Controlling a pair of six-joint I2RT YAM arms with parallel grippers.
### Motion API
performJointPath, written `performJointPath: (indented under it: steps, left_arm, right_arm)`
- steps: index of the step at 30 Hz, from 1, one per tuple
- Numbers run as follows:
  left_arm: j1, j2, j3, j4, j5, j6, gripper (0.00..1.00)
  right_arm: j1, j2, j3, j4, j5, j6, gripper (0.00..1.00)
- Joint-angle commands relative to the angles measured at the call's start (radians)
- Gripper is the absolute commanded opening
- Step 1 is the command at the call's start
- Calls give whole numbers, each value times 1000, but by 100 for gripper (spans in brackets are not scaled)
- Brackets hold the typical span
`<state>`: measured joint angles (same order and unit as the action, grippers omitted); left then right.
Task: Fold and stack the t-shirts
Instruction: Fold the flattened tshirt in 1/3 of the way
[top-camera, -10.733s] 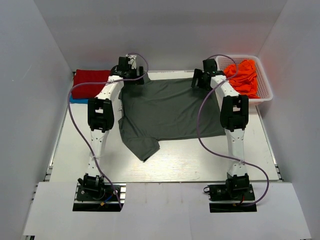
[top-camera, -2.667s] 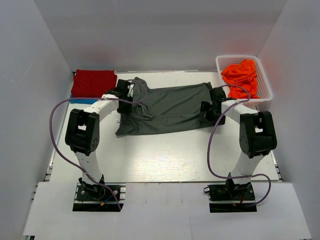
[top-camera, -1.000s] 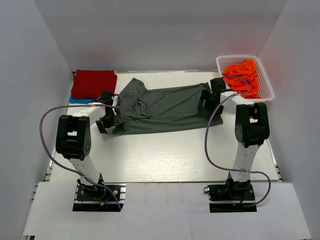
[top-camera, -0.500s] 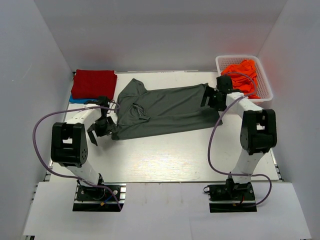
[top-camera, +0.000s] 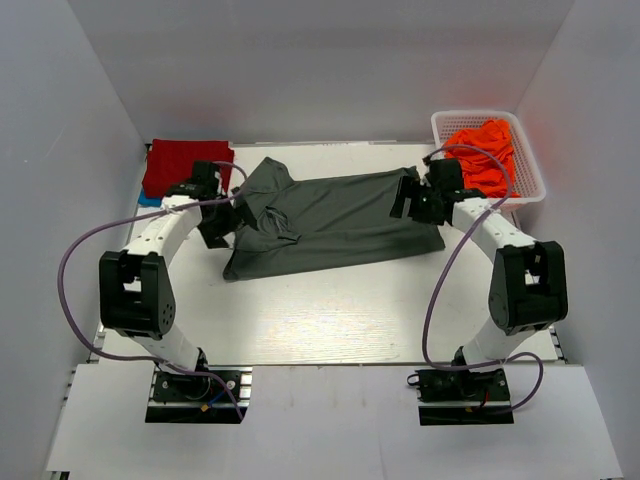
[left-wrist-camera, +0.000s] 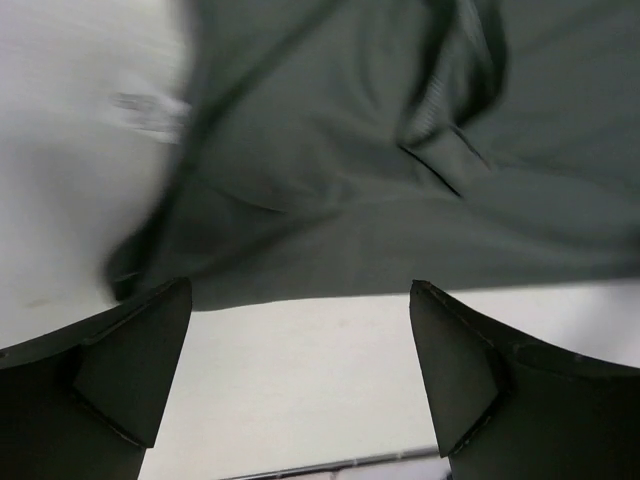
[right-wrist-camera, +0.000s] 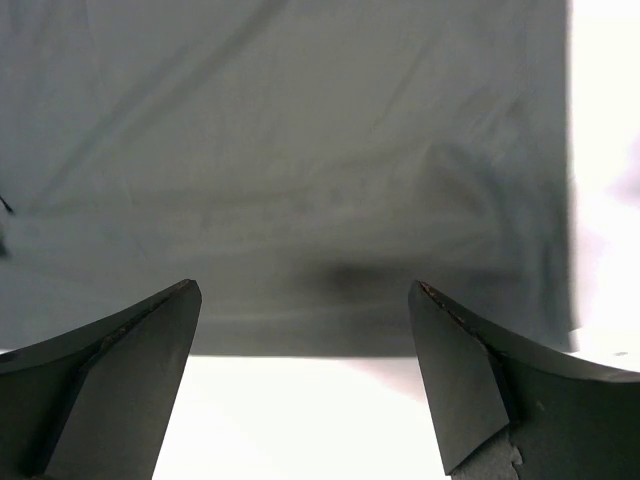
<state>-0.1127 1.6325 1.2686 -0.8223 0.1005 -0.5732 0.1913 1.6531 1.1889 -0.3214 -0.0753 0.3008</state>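
Both jaws stood wide open and empty: my left gripper (top-camera: 217, 220) hung at the collar end of the grey shirt (top-camera: 330, 220), my right gripper (top-camera: 406, 204) at its hem end. I judged that one shirt part-folded mid-table. One red shirt (top-camera: 178, 165) lay folded on one blue shirt (top-camera: 148, 199) far left, and the orange shirts (top-camera: 485, 152) waited heaped in the basket (top-camera: 531, 190), too tangled to count.

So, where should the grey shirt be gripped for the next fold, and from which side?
Probably at its two short ends. The grey shirt lies as a long band across the table, so the open left pincer can pinch the left edge from outside, the open right pincer the right edge.
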Motion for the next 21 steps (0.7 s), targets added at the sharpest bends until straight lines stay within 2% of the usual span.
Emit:
performJointPath:
  steps: [1, 5, 6, 9, 12, 15, 21]
  left_arm:
    - [-33, 3, -81, 195, 251, -17, 100]
    - [-58, 39, -164, 306, 272, -28, 100]
    - [-67, 50, -175, 319, 231, -39, 100]
    - [-67, 90, -195, 308, 174, -39, 100]
    - [-67, 99, -212, 224, 76, -39, 100]
    - [-56, 78, -284, 201, 18, -39, 100]
    - [-61, -104, -452, 128, 2, -73, 100]
  right_arm:
    - [13, 7, -49, 25, -30, 12, 90]
    - [0, 43, -101, 80, -15, 63, 90]
    - [-4, 81, -107, 97, 0, 69, 90]
    - [-15, 140, -136, 105, -7, 78, 90]
    - [-15, 152, -175, 90, -12, 75, 90]
    - [-18, 93, -282, 116, -1, 72, 90]
    - [5, -84, -480, 102, -31, 98, 90]
